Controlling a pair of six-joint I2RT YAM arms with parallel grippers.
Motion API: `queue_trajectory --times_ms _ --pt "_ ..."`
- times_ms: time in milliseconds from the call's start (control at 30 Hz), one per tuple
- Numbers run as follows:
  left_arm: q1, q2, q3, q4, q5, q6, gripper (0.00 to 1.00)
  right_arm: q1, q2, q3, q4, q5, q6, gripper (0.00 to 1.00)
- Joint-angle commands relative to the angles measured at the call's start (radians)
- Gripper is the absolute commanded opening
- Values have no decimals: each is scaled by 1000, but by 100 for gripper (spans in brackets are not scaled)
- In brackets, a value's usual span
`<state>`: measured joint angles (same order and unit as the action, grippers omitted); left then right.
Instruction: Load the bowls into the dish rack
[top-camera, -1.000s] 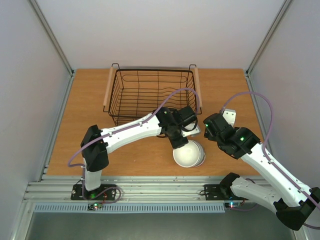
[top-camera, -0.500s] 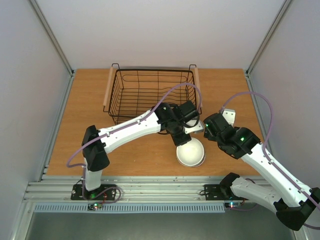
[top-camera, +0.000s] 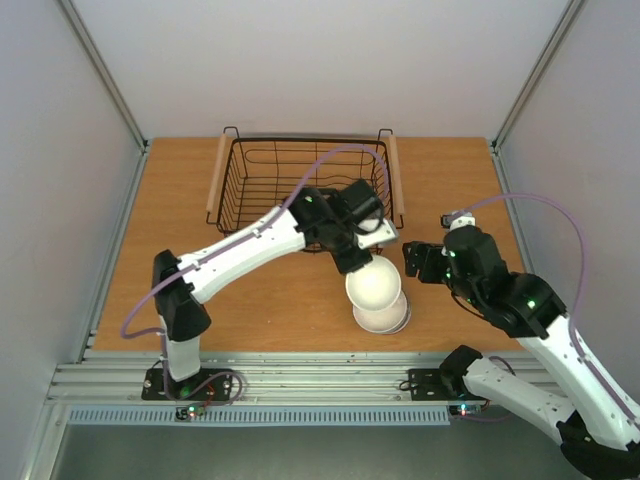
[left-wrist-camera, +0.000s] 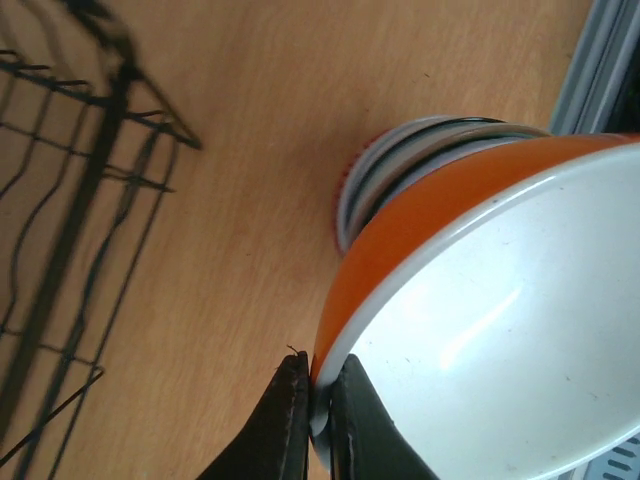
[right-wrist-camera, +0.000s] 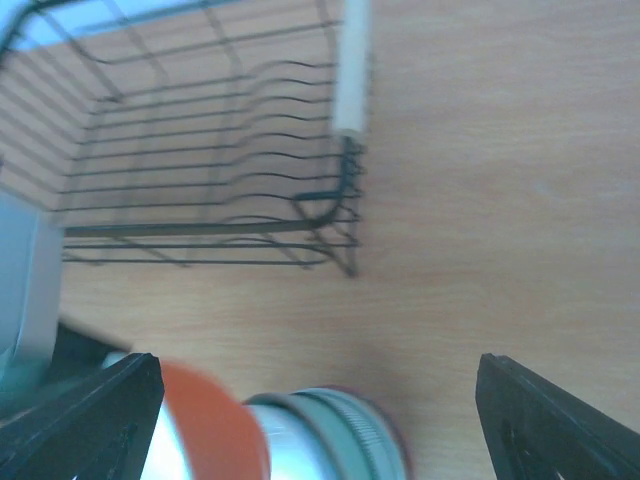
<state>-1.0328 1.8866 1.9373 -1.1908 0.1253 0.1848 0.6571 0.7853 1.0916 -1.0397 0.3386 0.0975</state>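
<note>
My left gripper (top-camera: 354, 266) is shut on the rim of the orange bowl (top-camera: 374, 284), white inside, and holds it tilted just above the stack of bowls (top-camera: 384, 316) on the table. In the left wrist view the fingertips (left-wrist-camera: 290, 400) pinch the orange bowl's rim (left-wrist-camera: 400, 240), one inside and one outside, with the stack (left-wrist-camera: 400, 160) behind it. My right gripper (top-camera: 411, 262) is open and empty, just right of the bowls. Its view shows the stack (right-wrist-camera: 330, 430), the orange bowl (right-wrist-camera: 205, 425) and the black wire dish rack (right-wrist-camera: 200, 170). The dish rack (top-camera: 236, 215) stands behind, holding no bowls.
The rack's two light wooden handles (top-camera: 216, 172) run along its left and right sides. The left arm reaches across the rack's front right corner. Metal rails border the table at the near edge and both sides.
My left gripper has lifted the orange bowl off the stack and tilted it. My right arm has shifted, its gripper now higher and nearer the stack.
</note>
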Motion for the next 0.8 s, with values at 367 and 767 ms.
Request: queue_trajectory --times_ms 367,767 --pt "268 -400 -215 231 322 7 0 -3 -23 -56 384 -578 5 92" --pt "295 -404 -229 238 347 10 0 -2 -81 -146 618 -729 54 97"
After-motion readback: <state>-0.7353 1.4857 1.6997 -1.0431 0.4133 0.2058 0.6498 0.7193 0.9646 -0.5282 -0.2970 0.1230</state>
